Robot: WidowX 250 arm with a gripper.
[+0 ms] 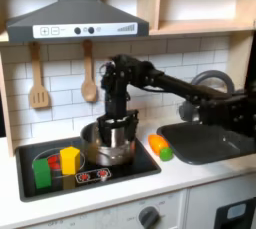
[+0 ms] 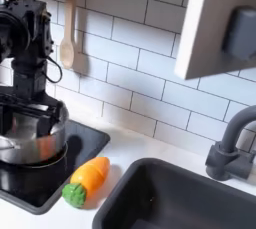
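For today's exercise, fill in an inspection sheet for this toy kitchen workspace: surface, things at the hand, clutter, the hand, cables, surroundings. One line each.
Surface: black stovetop set in a white counter; a red burner shows left of the pot.
Things at the hand: silver pot on the stovetop, its handle pointing to the second exterior view's left.
Clutter: green block and yellow block on the stovetop; toy carrot on the counter between stovetop and sink.
Hand: hand down at the pot's rim; it is open.
Cables: black cable looped on the arm.
Surroundings: white tile wall, range hood, two hanging wooden utensils, grey faucet.
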